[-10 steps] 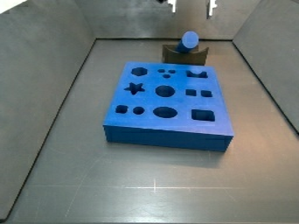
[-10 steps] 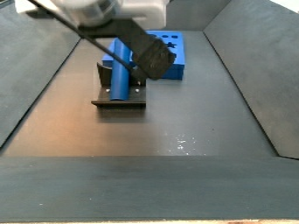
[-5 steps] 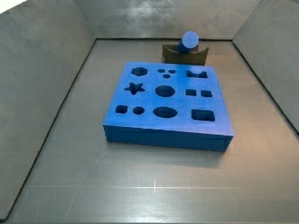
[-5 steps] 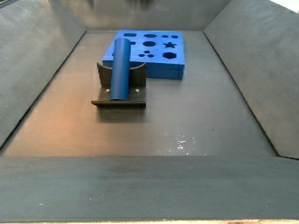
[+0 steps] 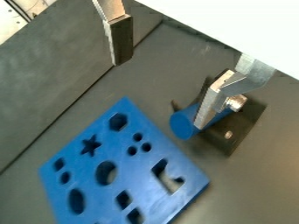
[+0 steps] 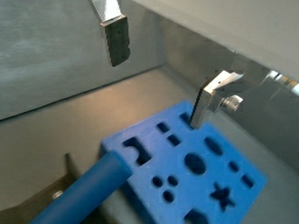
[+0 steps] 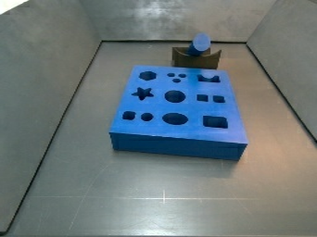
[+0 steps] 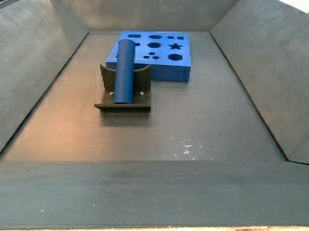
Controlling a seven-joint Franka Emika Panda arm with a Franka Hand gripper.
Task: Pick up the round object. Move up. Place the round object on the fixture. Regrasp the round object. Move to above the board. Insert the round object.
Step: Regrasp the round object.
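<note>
The round object, a plain blue cylinder peg [image 8: 123, 69], lies in the notch of the dark fixture [image 8: 122, 106]; in a side view its round end [image 7: 201, 42] shows above the fixture [image 7: 186, 58]. The blue board [image 7: 176, 106] with cut-out holes lies flat on the floor, also in a side view [image 8: 158, 54]. My gripper [image 5: 163, 69] is open and empty, high above the floor, out of both side views. In both wrist views the peg [image 5: 184, 123] [image 6: 91, 189] lies well below the fingers [image 6: 115, 41], apart from them, with the board [image 6: 193, 168] [image 5: 114, 167] beside it.
Grey walls enclose the floor on three sides in both side views [image 7: 56, 42] [image 8: 259, 54]. The fixture's base plate reaches toward the near floor in a side view.
One second ago my gripper was low over the peg on the fixture. It has since risen out of both side views. The peg stays on the fixture.
</note>
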